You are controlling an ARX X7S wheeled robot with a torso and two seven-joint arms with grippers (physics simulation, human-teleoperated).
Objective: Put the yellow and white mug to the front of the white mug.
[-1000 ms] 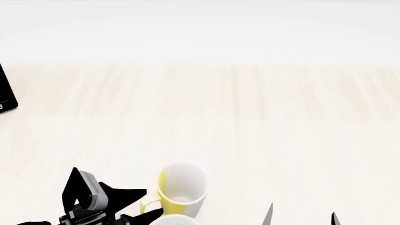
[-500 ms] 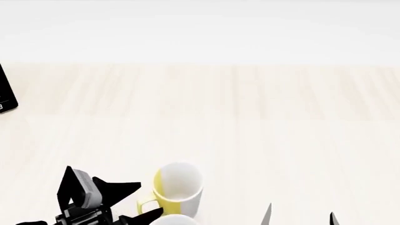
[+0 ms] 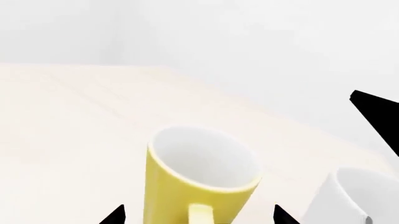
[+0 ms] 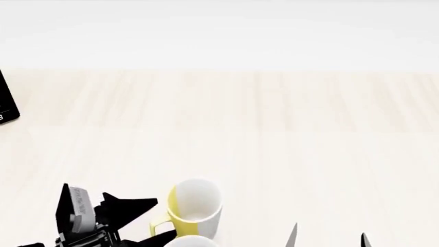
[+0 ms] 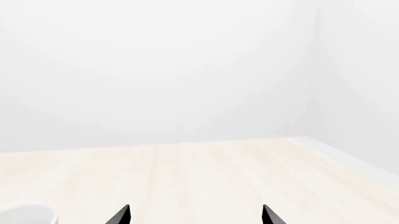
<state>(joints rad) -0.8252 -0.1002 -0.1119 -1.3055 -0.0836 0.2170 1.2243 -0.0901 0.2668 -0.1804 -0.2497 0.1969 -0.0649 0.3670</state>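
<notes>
- yellow and white mug (image 4: 195, 208) upright on the pale wood table (image 4: 274, 128), near edge, a bit left of centre in head view. Yellow section on its left, white on its right, white inside, nothing visible in it.
- its yellow loop handle (image 4: 160, 225) points left and toward the robot.
- left wrist view: same mug (image 3: 199, 179) sits between the two dark fingertips, handle (image 3: 199, 215) facing the camera.
- white mug (image 4: 190, 241) only a rim sliver at the bottom edge in head view, directly nearer the robot than the yellow and white mug, just beside it; can't tell if they touch. So the yellow one stands on the far side of the white one.
- white mug also in left wrist view (image 3: 349, 198), partly cut off, and as a small rim piece in right wrist view (image 5: 26, 215).
- left gripper (image 4: 154, 218) low at near left, jaws apart, one finger on each side of the yellow handle; contact with handle or mug can't be told.
- right gripper (image 4: 329, 237) at near right, only two tips showing, jaws apart, nothing between them, well apart from both mugs. Right wrist view (image 5: 194, 214) shows the same: bare table between the tips.
- dark object (image 4: 7, 100) at far left edge, cut off, can't identify.
</notes>
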